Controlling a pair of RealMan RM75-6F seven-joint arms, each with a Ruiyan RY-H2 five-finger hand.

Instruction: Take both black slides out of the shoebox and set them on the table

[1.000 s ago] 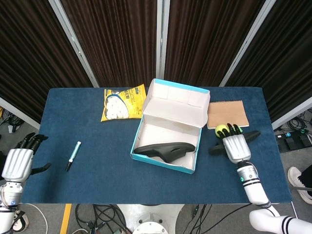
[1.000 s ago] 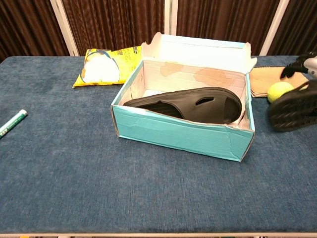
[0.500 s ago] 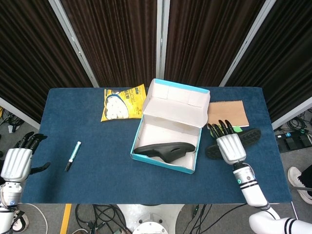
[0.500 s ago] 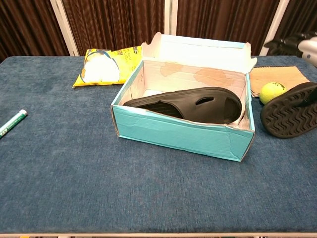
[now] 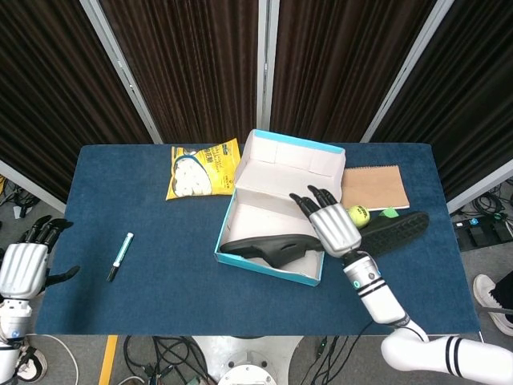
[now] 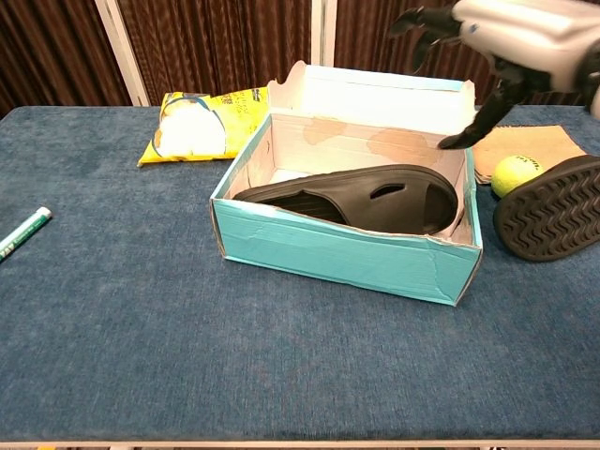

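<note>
Head view: shoebox [image 5: 272, 210] sits mid-table [image 5: 120, 184], lid flipped up at the back. One black slide [image 5: 268, 247] lies inside, along the front wall of the box. Right hand [image 5: 333, 223] hovers over the box's right edge, fingers spread, holding nothing. Second slide [image 5: 393, 233] is out of the box, on the table just right of it, partly behind the right wrist. Tennis ball [image 5: 357, 214] is just right of the box, touching or nearly touching that slide. Notebook [image 5: 373, 186] lies right of the box, toward the back. Yellow snack bag [image 5: 202, 168] is left of the box, at the back. Marker [image 5: 121, 255] is well left of the box. Left hand [image 5: 22, 265] hangs off the table's left edge, far from the box, fingers spread, empty.

Chest view: slide in box [image 6: 361, 197] lies lengthwise, on its side. Right hand [image 6: 497, 42] is above the box's back right corner, fingers apart, nothing held. Other slide [image 6: 551, 208] rests right of the box, tilted so its ridged sole shows; ball [image 6: 513, 173] is beside it. Bag [image 6: 202, 122] behind-left of box; marker [image 6: 23, 232] far left. Left hand not seen here.
</note>
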